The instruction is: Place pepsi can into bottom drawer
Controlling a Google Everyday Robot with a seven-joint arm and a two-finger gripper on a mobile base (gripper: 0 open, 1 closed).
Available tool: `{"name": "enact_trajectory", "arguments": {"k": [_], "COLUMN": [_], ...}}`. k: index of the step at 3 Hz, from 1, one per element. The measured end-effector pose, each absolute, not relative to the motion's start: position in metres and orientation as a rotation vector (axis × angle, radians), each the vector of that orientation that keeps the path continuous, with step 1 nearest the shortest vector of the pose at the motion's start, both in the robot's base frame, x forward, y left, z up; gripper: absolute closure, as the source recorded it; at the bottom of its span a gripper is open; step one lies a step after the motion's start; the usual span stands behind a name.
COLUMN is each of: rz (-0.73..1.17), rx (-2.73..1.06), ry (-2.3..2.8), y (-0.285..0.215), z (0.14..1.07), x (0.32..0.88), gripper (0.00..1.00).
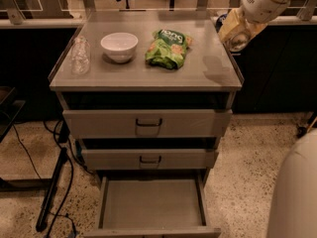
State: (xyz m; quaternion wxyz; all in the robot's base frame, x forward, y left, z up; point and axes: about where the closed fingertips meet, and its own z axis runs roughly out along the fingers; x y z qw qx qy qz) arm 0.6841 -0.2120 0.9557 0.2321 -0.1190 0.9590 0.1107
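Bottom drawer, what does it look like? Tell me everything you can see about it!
The bottom drawer is the lowest of three in the grey cabinet and looks like grey metal. It is pulled open toward the camera, showing a plain flat bottom and low side walls, with nothing lying in it. It sits under the middle drawer, close to the speckled floor. The gripper is far from it, up beside the cabinet top's right rear corner.
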Motion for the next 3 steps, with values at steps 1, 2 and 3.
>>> {"name": "enact_trajectory", "arguments": {"k": [1,2,3], "rz": [0.399,0.389,0.372], "rx": [-0.404,-0.414,-0.405], "ry": [2.642,2.646,2.647], "y": [-0.196,-0.195,-0.192], "z": [0.955,0.953,0.957], "x": [0.649,0.646,0.619], "gripper": [1.00,1.00,1.00]}}
